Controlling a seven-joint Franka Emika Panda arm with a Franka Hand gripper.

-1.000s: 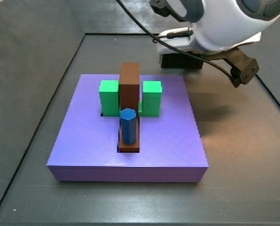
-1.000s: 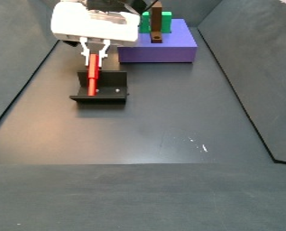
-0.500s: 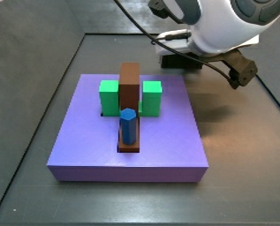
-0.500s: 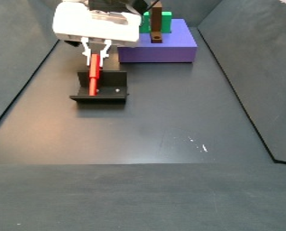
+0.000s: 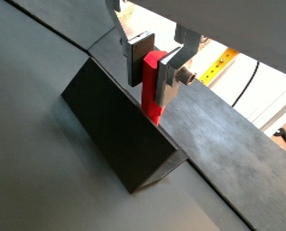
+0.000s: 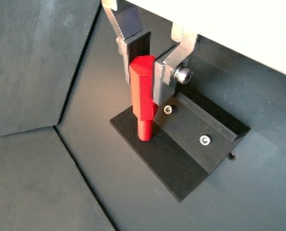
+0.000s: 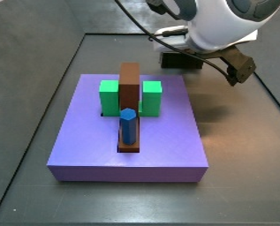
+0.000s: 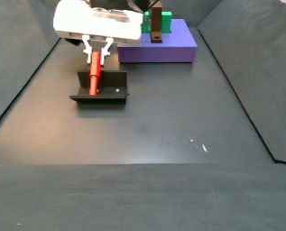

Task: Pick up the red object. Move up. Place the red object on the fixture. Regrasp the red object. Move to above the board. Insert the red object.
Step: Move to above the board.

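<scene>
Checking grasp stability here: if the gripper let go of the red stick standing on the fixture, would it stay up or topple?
Likely topple: the red object is tall and thin, its lower end on the fixture. It looks rigid, with no bend between the fingers. Its faceted body may roll once down. The gripper stands around its top.

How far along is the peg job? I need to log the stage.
Done: the red peg is gripped but still stands on the fixture, beside the purple board. In hand: the gripper straddles the peg's upper end above the fixture, not yet lifting it. Left: carrying it above the board and inserting it.
</scene>
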